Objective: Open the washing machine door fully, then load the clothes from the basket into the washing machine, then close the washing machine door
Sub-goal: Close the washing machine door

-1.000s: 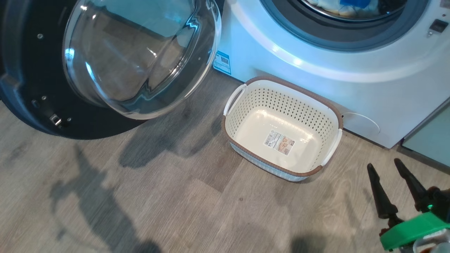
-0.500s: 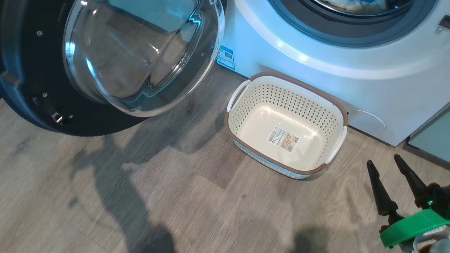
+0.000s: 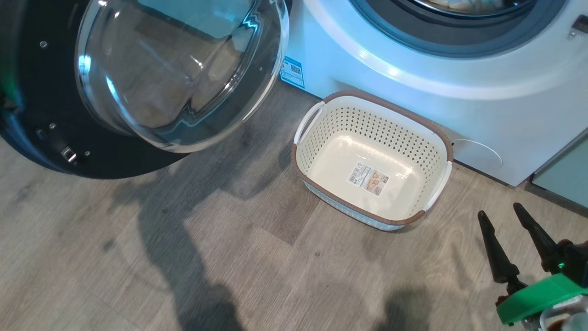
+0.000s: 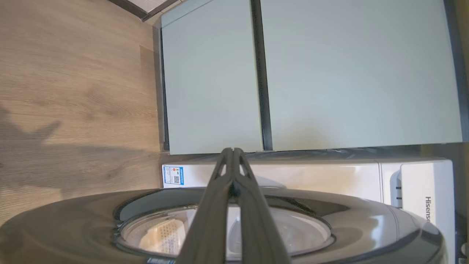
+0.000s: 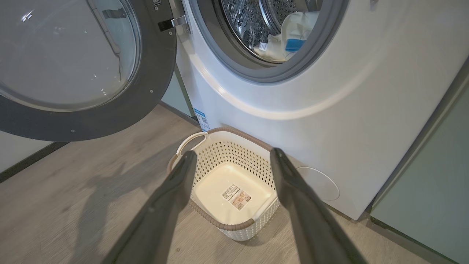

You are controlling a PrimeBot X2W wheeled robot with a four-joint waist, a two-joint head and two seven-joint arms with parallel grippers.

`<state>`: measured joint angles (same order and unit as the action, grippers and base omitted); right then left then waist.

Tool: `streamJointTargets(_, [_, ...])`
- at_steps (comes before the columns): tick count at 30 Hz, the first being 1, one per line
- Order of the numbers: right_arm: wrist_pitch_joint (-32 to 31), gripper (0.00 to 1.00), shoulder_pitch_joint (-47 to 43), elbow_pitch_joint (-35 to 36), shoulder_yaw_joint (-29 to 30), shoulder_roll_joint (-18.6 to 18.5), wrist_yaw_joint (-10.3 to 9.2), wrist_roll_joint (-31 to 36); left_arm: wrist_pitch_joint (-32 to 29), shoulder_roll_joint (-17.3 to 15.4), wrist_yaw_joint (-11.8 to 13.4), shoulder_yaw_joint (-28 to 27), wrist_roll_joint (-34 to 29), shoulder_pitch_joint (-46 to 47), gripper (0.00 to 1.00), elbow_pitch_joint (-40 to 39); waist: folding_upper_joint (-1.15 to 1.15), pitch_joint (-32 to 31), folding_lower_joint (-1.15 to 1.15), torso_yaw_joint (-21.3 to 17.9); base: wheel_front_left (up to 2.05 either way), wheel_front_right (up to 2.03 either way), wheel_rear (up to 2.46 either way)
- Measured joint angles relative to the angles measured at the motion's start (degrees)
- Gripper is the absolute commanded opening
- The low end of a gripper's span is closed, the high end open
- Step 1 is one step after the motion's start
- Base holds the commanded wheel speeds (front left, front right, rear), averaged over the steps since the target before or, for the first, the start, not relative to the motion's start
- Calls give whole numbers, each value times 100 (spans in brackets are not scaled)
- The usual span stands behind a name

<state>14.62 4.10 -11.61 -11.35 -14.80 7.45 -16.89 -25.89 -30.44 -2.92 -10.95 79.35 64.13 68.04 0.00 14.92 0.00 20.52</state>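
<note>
The washing machine door hangs wide open on the left. Its glass bowl sticks out over the wood floor. The left gripper is on the door's outer side, close to the shiny black rim. Its two fingers are pressed together and hold nothing. I cannot tell if it touches the door.

I think the job now is to shut the door, because the basket is empty and the clothes lie inside the steel drum. A good way is to push on the black rim, far from the hinge, and swing the door round slowly until it clicks. Push the rim, not the glass.

The basket sits on the floor just beside the front of the washing machine, below the round hole. The door hangs higher than the basket, so I think it will pass over it. The clothes look well inside the grey ring, so nothing should get pinched.

The right gripper hangs low to the right of the basket, with its fingers wide apart and empty. It is well clear of the door's path. A pale green cabinet stands right beside the machine, so there is little room there.
</note>
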Motion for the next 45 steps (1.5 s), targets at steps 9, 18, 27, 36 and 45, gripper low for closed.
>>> streamJointTargets(9, [0,100,18,-19,14,-8,0,0,-367,27,-119,26,-19,108,0,146,0,1,0,-24,0,0,0])
streamJointTargets(18, [0,100,18,-59,37,77,0,0,-818,114,-257,183,-19,103,0,254,0,-209,0,7,0,0,0])
streamJointTargets(27, [0,100,-41,-92,81,202,0,-10,-1200,224,-355,201,16,48,0,303,0,-533,0,12,0,0,0])
streamJointTargets(36, [0,100,-279,-113,179,318,0,-10,-1680,506,-407,360,41,-207,0,178,0,-909,0,13,0,0,0])
streamJointTargets(45, [0,100,-468,-121,282,491,0,-10,-2296,895,-407,448,191,-518,0,-221,0,-1277,0,-2,0,0,0])
